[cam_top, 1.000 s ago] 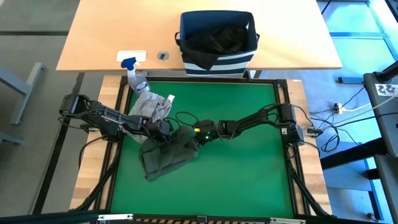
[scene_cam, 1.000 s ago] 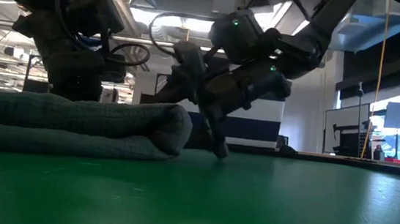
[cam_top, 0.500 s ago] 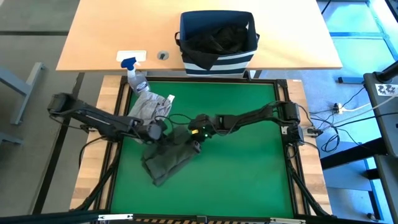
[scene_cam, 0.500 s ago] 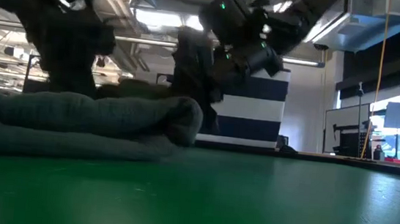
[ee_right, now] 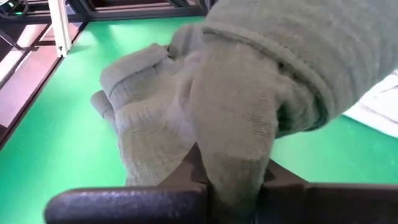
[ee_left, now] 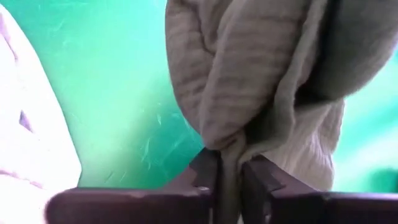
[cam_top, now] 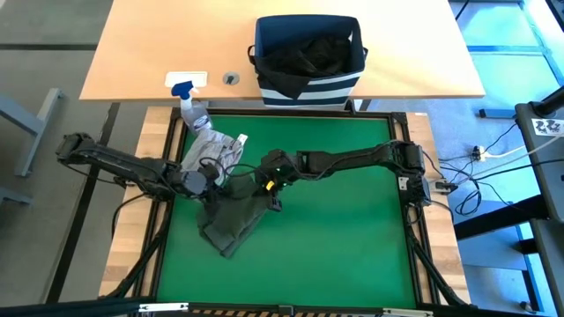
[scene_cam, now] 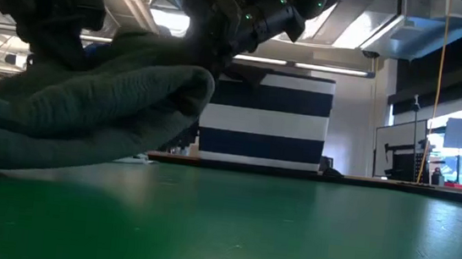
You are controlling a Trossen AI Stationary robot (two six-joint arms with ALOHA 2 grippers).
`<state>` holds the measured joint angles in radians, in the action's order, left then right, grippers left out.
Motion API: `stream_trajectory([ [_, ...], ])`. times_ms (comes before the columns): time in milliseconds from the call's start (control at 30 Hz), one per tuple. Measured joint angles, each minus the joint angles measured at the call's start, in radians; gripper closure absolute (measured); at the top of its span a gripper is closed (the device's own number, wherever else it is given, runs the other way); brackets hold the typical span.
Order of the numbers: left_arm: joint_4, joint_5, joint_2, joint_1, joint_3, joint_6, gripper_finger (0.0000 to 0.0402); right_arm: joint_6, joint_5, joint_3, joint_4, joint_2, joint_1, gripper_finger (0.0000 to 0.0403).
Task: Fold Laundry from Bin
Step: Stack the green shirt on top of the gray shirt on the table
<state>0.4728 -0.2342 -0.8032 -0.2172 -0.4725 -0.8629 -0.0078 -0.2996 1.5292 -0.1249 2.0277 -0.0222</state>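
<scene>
Fingers [ee_left: 208, 177] of the left gripper [ee_left: 225, 180] clamp a fold of the dark olive green cloth garment [cam_top: 233, 220], while the right gripper [ee_right: 231, 177] pinches another bunched edge, both lifting it off the green felt mat [cam_top: 344, 220]. The overhead camera shows a light grey garment [cam_top: 211, 151] beside the arms and black laundry inside the navy, white-striped fabric bin [cam_top: 308, 85] on the wooden table [cam_top: 150, 44] behind; the table-level view shows the bin's stripes.

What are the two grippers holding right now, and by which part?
Both hold the olive green garment: the left gripper pinches a gathered fold, and the right gripper clamps a bunched fold.
</scene>
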Motion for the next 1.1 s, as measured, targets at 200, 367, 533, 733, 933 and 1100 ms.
stream_trajectory([
  [200, 0.121, 0.253, 0.116, 0.051, -0.003, 0.108, 0.028, -0.028, 0.0, 0.008, 0.014, 0.0, 0.002, 0.0375],
  [367, 0.424, 0.31, 0.215, 0.084, -0.073, 0.21, 0.0259, -0.073, 0.0, 0.009, 0.031, 0.0, 0.005, 0.0375],
  [533, 0.664, 0.201, 0.287, 0.1, -0.201, 0.295, 0.0262, -0.102, 0.001, 0.009, 0.102, 0.0, 0.009, 0.0375],
  [733, 0.837, 0.078, 0.352, 0.1, -0.338, 0.3, 0.0268, -0.105, 0.001, 0.01, 0.189, 0.006, 0.006, 0.0374],
  [933, 0.971, 0.059, 0.389, 0.099, -0.441, 0.21, 0.0269, -0.106, 0.009, 0.049, 0.221, 0.054, -0.012, 0.0374],
  [1100, 1.013, 0.045, 0.388, 0.099, -0.523, 0.19, 0.0269, -0.126, -0.007, 0.209, 0.151, 0.143, -0.037, 0.0374],
])
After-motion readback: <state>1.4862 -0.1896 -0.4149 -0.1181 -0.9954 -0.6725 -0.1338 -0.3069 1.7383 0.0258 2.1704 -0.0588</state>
